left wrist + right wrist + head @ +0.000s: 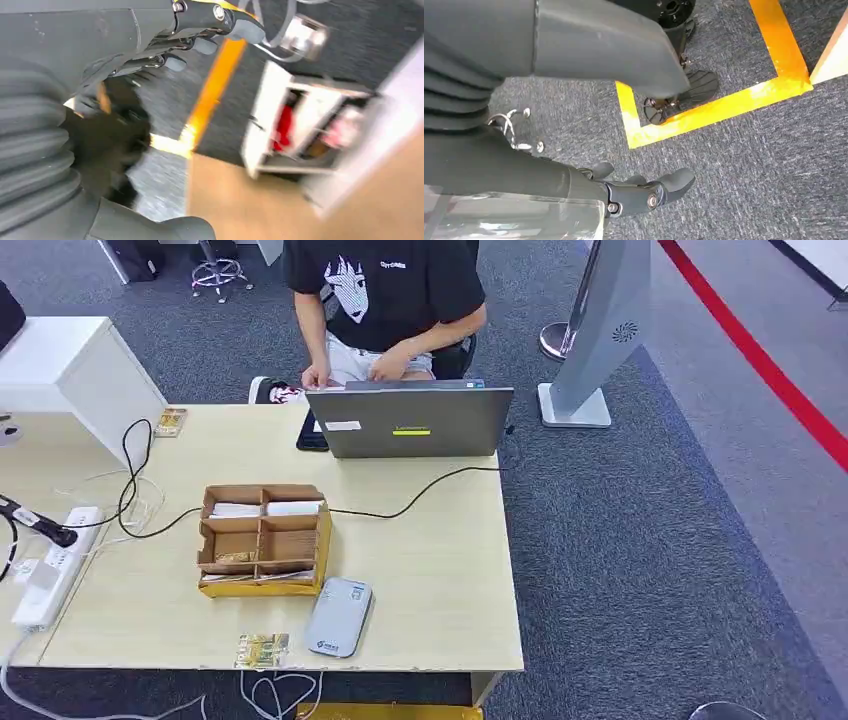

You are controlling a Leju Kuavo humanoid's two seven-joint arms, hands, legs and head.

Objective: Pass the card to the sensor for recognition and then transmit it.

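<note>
The card lies at the worktop's near edge, just beside the grey sensor. Both robot hands, left and right, hang empty, fingers loosely apart. Approach from above and pinch the card's overhanging edge.

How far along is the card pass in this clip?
Nothing looks done. A card lies at the table's near edge beside the grey sensor. The left hand and right hand hold nothing. Pickup, scan and handover all remain.
</note>
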